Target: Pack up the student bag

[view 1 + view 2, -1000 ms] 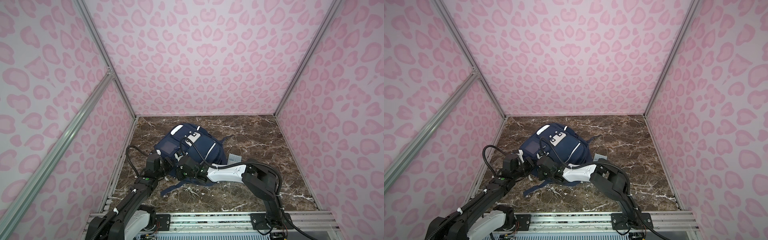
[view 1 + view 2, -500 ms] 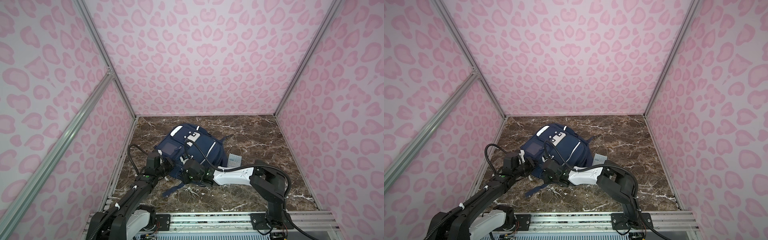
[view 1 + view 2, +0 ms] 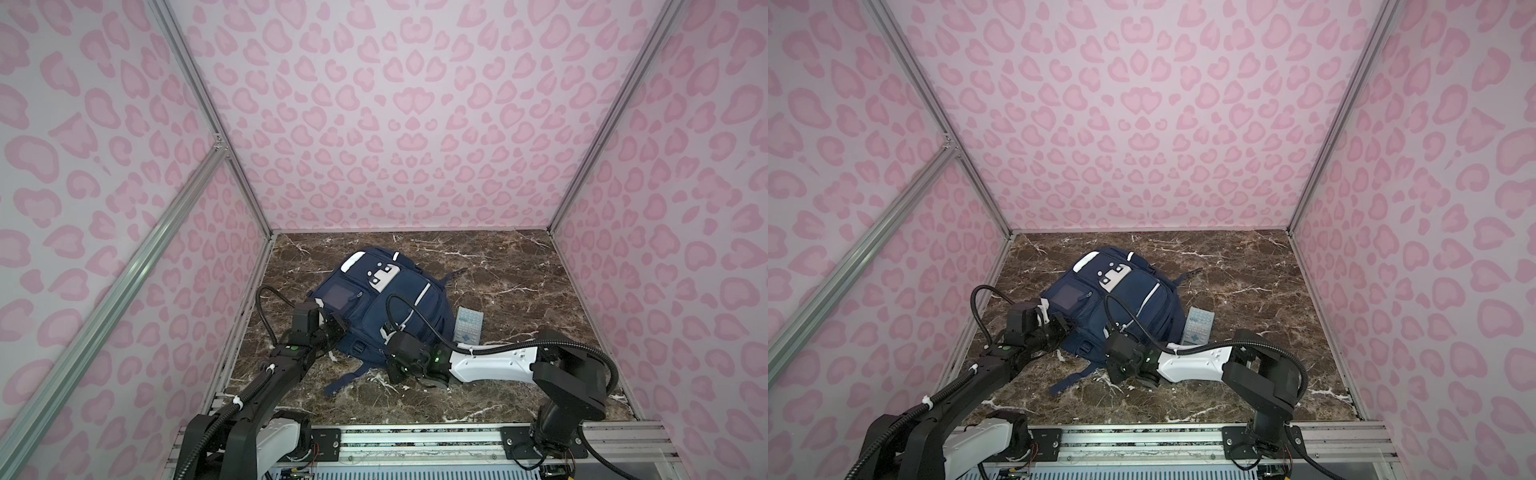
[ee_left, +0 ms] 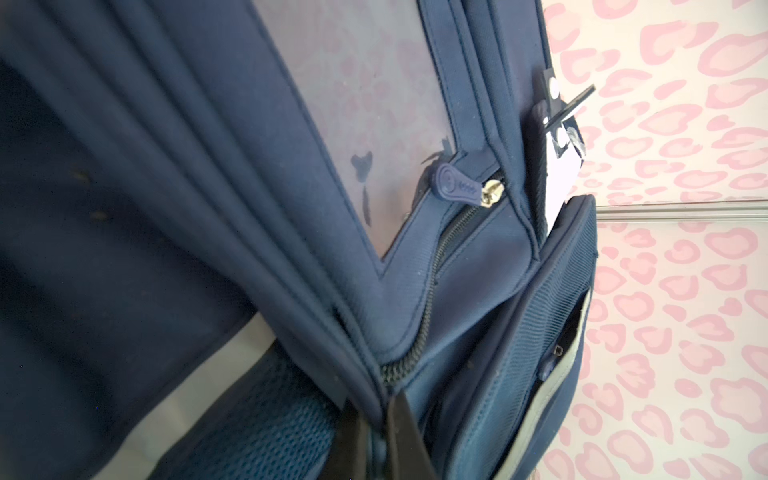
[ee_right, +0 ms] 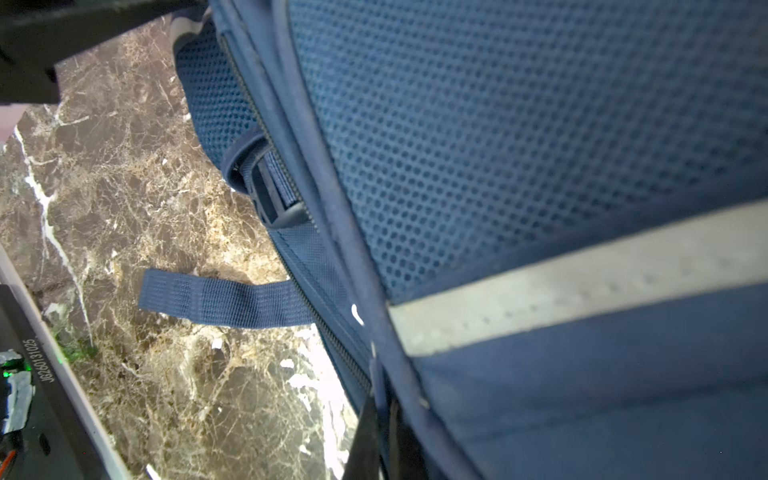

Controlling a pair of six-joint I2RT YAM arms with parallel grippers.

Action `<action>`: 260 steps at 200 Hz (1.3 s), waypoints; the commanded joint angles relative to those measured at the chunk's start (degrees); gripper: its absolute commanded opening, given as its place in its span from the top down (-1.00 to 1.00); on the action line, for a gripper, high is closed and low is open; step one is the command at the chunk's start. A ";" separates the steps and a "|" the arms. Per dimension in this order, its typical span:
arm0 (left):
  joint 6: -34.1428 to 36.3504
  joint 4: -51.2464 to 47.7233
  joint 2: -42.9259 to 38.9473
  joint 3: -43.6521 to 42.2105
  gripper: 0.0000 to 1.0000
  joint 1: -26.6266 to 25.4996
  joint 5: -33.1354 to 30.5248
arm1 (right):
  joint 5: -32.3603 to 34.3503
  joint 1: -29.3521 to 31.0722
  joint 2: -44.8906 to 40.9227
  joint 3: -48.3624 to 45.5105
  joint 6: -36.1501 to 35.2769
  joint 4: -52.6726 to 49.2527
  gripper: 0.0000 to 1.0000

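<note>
The student bag [image 3: 390, 303] [image 3: 1121, 303] is a navy backpack with white stripes, lying front-up on the marble floor in both top views. My left gripper [image 3: 337, 329] [image 3: 1064, 329] is at its near-left side. In the left wrist view this gripper [image 4: 376, 432] is shut on a fold of the bag's seam beside a zipper [image 4: 415, 353]. My right gripper [image 3: 390, 353] [image 3: 1112, 353] is at the bag's near edge. In the right wrist view this gripper [image 5: 382, 419] is shut on a thin navy tab at the bag's zipper edge, next to a mesh pocket.
A pale blue-grey calculator [image 3: 469, 326] [image 3: 1198, 326] lies on the floor just right of the bag. A loose navy strap [image 3: 345, 382] [image 3: 1067, 382] [image 5: 220, 297] trails toward the front rail [image 3: 415, 440]. Pink patterned walls enclose three sides.
My right gripper has slid to the right and nearer along the bag's near edge, and is now shut. The left gripper has held its place on the bag.
</note>
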 commanded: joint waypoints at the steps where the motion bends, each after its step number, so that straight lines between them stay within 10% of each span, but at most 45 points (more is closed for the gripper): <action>1: 2.97 1.90 0.17 1.39 0.93 0.66 -3.06 | 1.07 0.02 -1.72 -1.89 -0.39 -3.79 1.00; 84: 2.44 4.43 3.67 2.41 0.92 0.93 -1.89 | 8.66 -5.47 -14.83 -8.99 -4.67 -19.92 1.00; 133: 3.10 3.02 1.13 2.25 -0.20 0.46 0.31 | 2.08 -5.54 -15.52 -8.05 -6.86 -13.33 1.00; 260: -15.59 3.06 -9.05 -7.25 -0.20 -18.92 -11.61 | 4.63 -2.58 -15.85 -6.82 -7.96 -6.85 0.88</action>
